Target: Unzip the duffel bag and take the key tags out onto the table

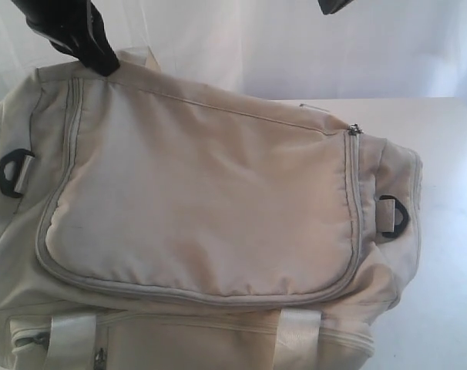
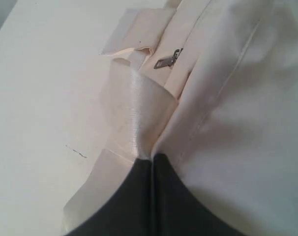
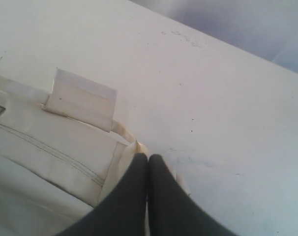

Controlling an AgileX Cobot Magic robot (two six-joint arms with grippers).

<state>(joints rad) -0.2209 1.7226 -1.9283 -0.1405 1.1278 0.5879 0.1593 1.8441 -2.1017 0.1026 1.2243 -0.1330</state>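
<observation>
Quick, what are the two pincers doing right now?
Left pincer: closed on a fold at the top edge of the cream fabric duffel bag.
Right pincer: closed; nothing clearly held.

Exterior close above duffel bag (image 1: pixel 203 193), wrist views nearer — at its edge

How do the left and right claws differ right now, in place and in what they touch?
In the exterior view the left claw is down on the duffel bag at its upper-left corner. The right claw shows only as a dark tip at the top edge, above the bag. The left claw's tips pinch a bunched fold of the bag's fabric. The right claw's tips lie by a strap, grip unclear. Both are shut and black-fingered.
</observation>
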